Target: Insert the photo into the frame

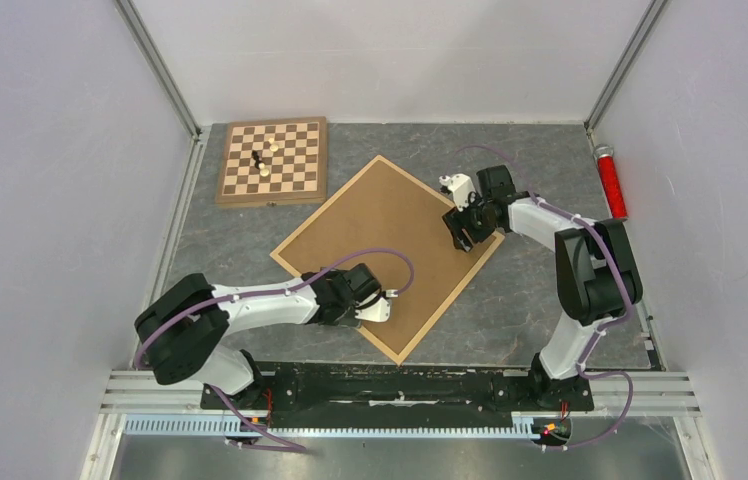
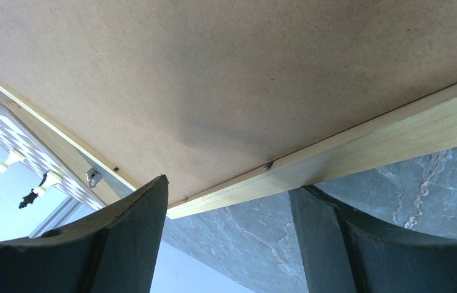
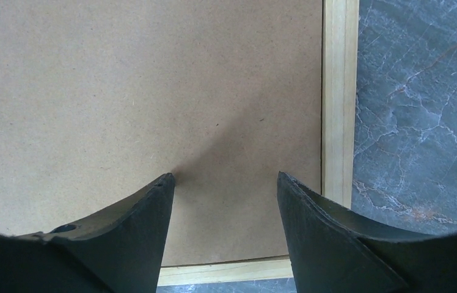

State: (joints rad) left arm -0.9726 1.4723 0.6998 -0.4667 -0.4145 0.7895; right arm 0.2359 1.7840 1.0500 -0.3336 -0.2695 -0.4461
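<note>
Pale wood marks out the frame [image 3: 338,91], which lies flat on the grey stone-patterned table [image 1: 220,240], turned so that it sits as a diamond in front of the arms. A brown backing board [image 1: 390,230] fills its opening from border to border. The photo does not show in any view. Whether it already lies under the board or is somewhere out of sight, I cannot tell.

The left gripper [image 2: 232,186] is low at the frame's near edge, close to the left-hand corner. Its jaws stand wide apart, with the wooden border running across the gap between them, and they clasp nothing. The right gripper [image 3: 225,177] is over the backing board just inside the frame's right-hand corner. Its jaws are also spread and it holds nothing. One fingertip meets its own shadow on the board, so it is at or very near the surface.

As I judge it, the task cannot be called done from here. If the print is under the board, only checking remains. If not, the board has to come out, the print has to go in, and the board has to be seated again.

Further out, a chessboard [image 1: 272,160] with a few chess pieces [image 1: 261,162] sits just beyond the frame's far-left edge. A red cylinder [image 1: 610,182] lies by the right wall.
</note>
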